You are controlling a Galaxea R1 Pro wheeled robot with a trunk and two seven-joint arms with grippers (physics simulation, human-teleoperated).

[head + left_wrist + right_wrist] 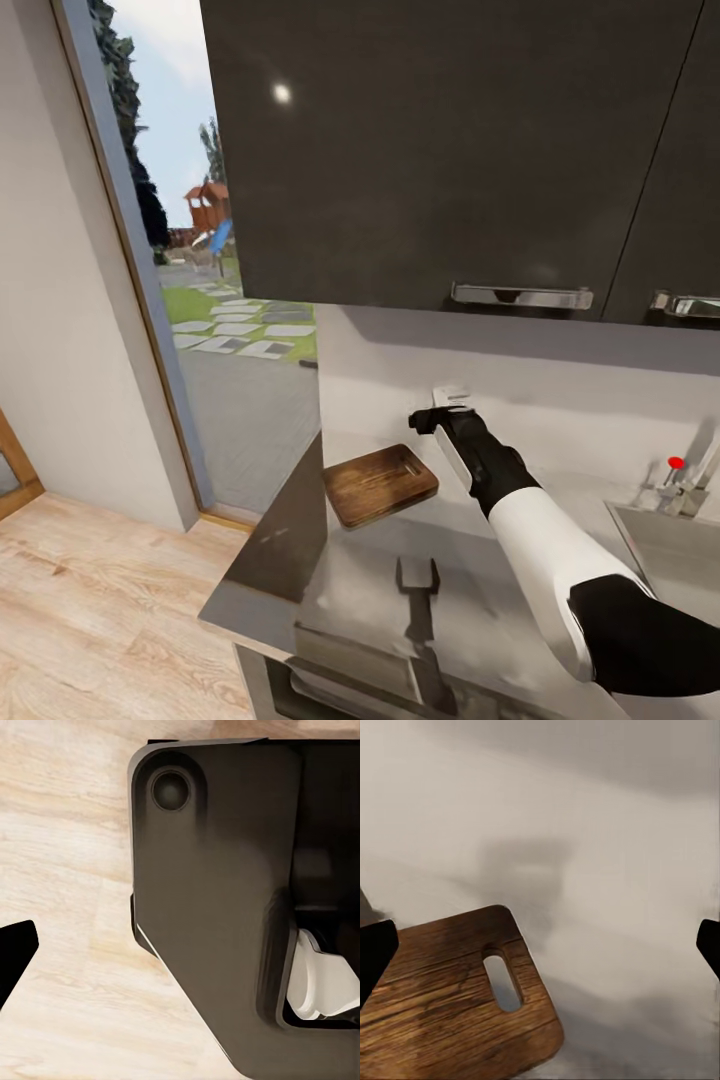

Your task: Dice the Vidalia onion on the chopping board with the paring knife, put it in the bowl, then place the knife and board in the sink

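In the head view the right arm [560, 560], white with a black elbow and black wrist, reaches from the near right corner up over the desk [480, 590], a glossy grey countertop whose pale front edge runs across the bottom of the picture. The arm's reflection shows dark on the desk surface below it. The right gripper [447, 408] hangs in the air above the far part of the desk, close to the pale wall and just beyond the chopping board's right end. In the right wrist view its two dark fingertips [375, 952] sit at opposite edges of the picture with the chopping board's handle end and bare desk between them, so the jaws stand wide apart and hold nothing.

The chopping board [381, 484] lies flat on the desk near its left end, well clear of the sink. Its long axis runs left to right, tilted slightly away toward the right, and the slot-shaped handle hole is at the right, far end, nearest the gripper [502, 982].

At the right edge the sink [665, 545] shows its steel rim, with the chrome tap [690, 480] and red knob behind.

The left wrist view looks down at wooden floor [67, 870] and the robot's dark base [210, 892]; one dark fingertip [15, 952] shows, and whether those jaws are apart or together cannot be told.

Beyond, dark wall cabinets [450, 150] hang overhead, and a glass door [200, 250] at left faces a garden.
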